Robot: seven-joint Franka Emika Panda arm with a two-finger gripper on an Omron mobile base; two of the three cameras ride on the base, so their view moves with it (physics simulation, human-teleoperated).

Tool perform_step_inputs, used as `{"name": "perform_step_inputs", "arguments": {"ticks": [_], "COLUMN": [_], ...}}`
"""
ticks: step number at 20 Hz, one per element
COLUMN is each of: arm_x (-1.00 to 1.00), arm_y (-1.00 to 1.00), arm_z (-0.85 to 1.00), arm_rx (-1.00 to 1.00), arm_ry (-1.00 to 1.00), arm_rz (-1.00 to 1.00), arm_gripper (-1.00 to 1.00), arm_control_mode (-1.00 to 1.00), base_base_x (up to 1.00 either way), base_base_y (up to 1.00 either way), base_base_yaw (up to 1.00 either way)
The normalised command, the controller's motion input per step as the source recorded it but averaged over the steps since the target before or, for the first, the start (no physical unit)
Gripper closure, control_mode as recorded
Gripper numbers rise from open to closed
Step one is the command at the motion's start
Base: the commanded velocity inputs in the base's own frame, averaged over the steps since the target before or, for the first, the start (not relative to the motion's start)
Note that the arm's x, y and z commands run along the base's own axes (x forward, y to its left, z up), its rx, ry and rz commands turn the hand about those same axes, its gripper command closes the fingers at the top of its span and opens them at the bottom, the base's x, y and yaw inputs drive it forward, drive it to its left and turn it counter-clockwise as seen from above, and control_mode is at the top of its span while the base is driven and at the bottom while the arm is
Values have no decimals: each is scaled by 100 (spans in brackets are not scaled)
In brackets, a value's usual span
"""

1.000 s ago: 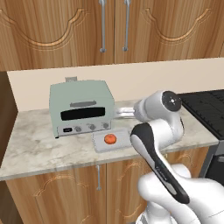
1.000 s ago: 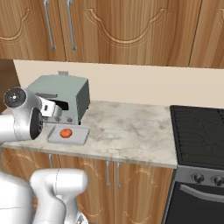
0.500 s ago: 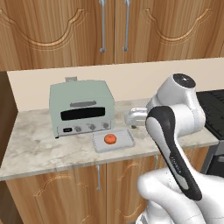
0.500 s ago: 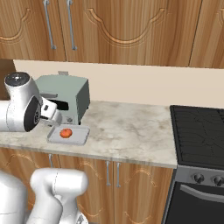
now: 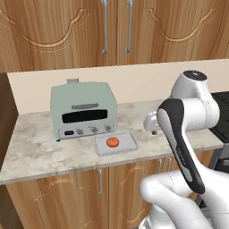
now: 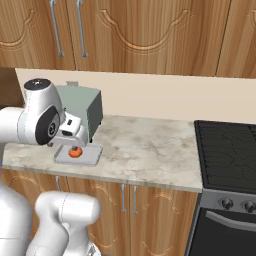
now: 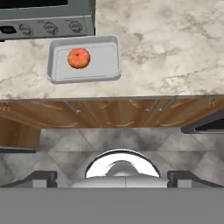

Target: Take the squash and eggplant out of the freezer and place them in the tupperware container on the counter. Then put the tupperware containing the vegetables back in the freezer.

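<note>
The orange-red squash [image 5: 112, 142] [image 6: 75, 152] [image 7: 79, 58] lies in the left half of the pale grey tupperware container [image 5: 130, 145] [image 6: 93, 158] [image 7: 109, 61], which rests on the beige counter [image 5: 44, 152] [image 6: 145, 150] [image 7: 175, 52] in front of the toaster oven. My gripper [image 5: 152, 123] [image 6: 74, 133] [image 7: 112, 177] hangs open and empty in front of the counter, drawn back from the container and apart from it. The eggplant and the freezer are out of view.
A mint-green toaster oven [image 5: 82, 109] [image 6: 82, 107] [image 7: 43, 17] stands behind the container. A black stove [image 6: 230, 150] [image 5: 222, 115] borders the counter on the right. Wooden cabinets hang above, and cabinet doors [image 7: 113, 113] sit below the counter edge.
My arm has swung to the right and drawn back, carrying the open gripper away from the container. The squash and container have stayed put.
</note>
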Motion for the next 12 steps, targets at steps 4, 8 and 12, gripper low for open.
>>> {"name": "perform_step_inputs", "arguments": {"ticks": [4,8,12], "arm_x": [-17,0,0], "arm_y": [0,0,0], "arm_z": [-3,0,0], "arm_rx": [0,0,0], "arm_ry": [0,0,0], "arm_rz": [0,0,0], "arm_gripper": [-100,-100,-100], "arm_control_mode": [100,100,100], "base_base_x": [-75,-79,-7], "base_base_y": [18,98,100], "base_base_yaw": [0,0,0]}}
